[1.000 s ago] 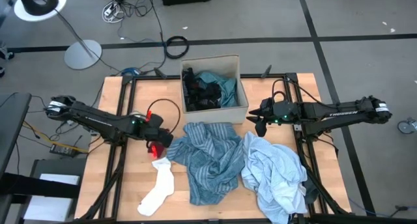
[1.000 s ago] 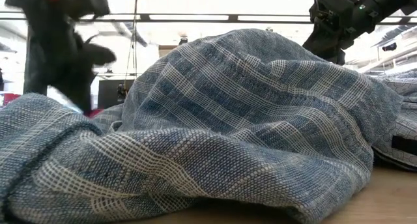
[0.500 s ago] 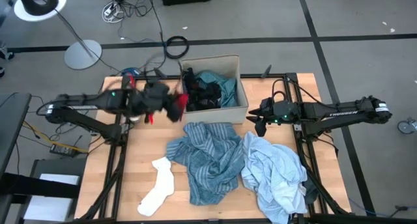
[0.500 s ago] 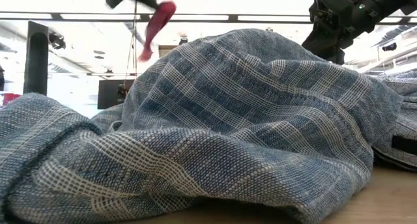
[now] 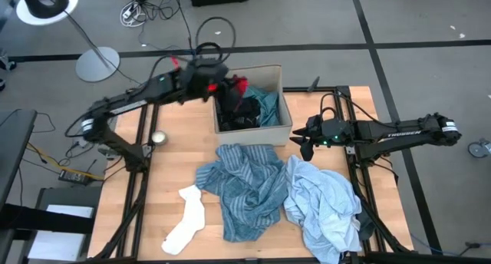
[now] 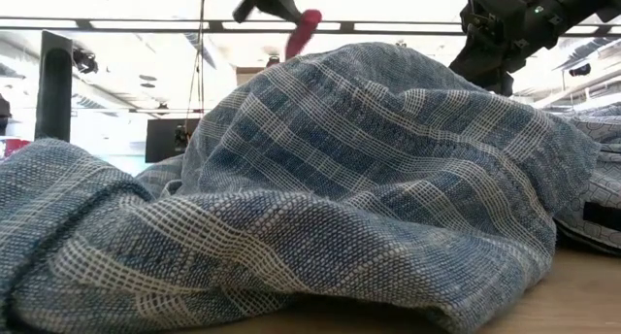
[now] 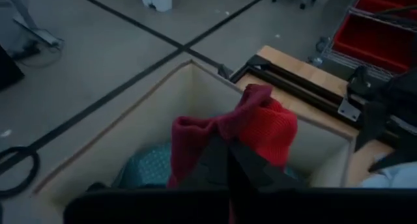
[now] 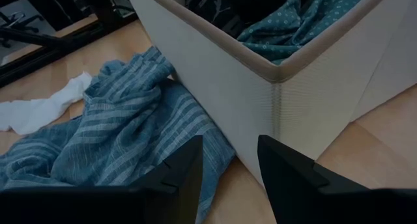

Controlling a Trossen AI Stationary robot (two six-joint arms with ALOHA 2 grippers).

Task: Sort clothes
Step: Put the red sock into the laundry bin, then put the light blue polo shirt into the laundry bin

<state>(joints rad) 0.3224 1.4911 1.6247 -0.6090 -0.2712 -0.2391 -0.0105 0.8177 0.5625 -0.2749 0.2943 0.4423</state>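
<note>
My left gripper (image 5: 228, 84) is shut on the red sock (image 5: 242, 84) and hangs above the tan box (image 5: 284, 126) at the table's far middle. In the box lie a teal top (image 8: 293, 22) and a black piece (image 8: 215, 9). The blue striped shirt (image 5: 245, 187) lies crumpled on the table in front of the box, the pale blue shirt (image 5: 322, 206) to its right and the white sock (image 5: 188, 218) to its left. My right gripper (image 8: 228, 178) waits open by the box's near right corner, above the striped shirt's edge. My left gripper pinches a bunched fold of the red sock (image 7: 251, 129) between its two fingers (image 7: 228, 168), coming from the table's left and slanting down. The sock is lifted clear above the box's opening. In the low view its free end (image 6: 306, 28) hangs down past the gripper.
A small round metal object (image 5: 159, 138) sits on the bare wood left of the box. Black frame rails (image 5: 142, 172) run along both sides of the table. A lamp base (image 5: 97, 63) and cables lie on the floor beyond the far edge.
My left gripper has risen from the table beside the striped shirt's left edge and swung toward the far edge and the right, ending over the box. It has rolled on the way. The red sock went with it, lifted clear of the table.
</note>
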